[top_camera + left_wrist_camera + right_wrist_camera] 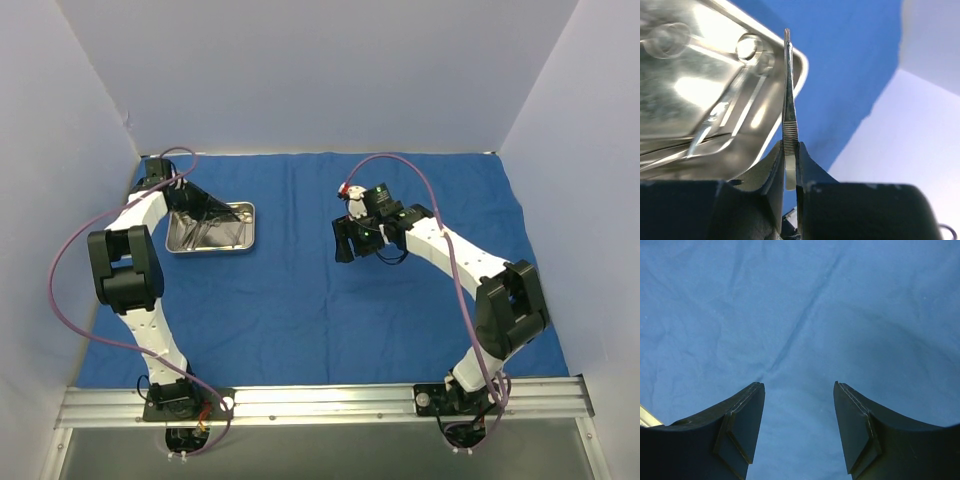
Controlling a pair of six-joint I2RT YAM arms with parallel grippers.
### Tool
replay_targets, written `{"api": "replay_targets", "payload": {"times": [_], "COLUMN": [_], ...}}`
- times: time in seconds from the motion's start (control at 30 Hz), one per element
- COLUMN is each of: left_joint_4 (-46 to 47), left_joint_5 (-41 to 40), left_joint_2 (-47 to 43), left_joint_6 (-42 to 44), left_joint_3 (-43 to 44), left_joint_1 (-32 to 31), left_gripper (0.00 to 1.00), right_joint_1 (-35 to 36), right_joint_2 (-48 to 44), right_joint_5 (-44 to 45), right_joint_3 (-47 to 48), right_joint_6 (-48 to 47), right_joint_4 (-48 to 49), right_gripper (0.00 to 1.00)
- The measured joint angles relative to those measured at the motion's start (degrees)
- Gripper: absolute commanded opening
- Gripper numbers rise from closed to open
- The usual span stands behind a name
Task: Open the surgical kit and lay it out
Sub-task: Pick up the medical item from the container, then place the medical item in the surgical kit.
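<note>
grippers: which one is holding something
The left gripper, shut on thin steel forceps at the tray; the right gripper is open and empty above the cloth.

A shallow steel tray point(236, 241) rests on a flat blue cloth point(300, 320), with white walls point(320, 70) standing close behind it and close to its left, so those two sides give little room. The left tool point(790, 150) hangs over the tray's far-left part, clamped on thin steel forceps point(788, 100), and the left arm point(125, 265) runs along the tray's left side, blocking approach from there. To the tray's right and on its near side the cloth lies free, up to the right tool point(799, 390) hovering low well to the right with jaws apart.
</note>
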Motion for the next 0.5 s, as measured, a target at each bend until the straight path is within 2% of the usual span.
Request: {"api": "replay_targets", "payload": {"times": [0.33, 0.5], "left_joint_4": [8.28, 19.96], "left_joint_5": [8.98, 14.93], "left_joint_2": [-0.15, -0.74], "left_joint_6": [-2.78, -4.76], "left_joint_3": [-4.2, -9.9], "left_joint_1": [0.2, -1.14], "left_gripper": [0.02, 0.02], "right_joint_1": [0.35, -0.09], "right_joint_2": [2.69, 6.54], "right_joint_5": [-0.59, -4.15], "right_joint_3": [3.85, 10.56], "right_joint_6": [-0.87, 0.9], "right_joint_4": [-0.66, -2.58], "right_gripper": [0.57, 0.57]}}
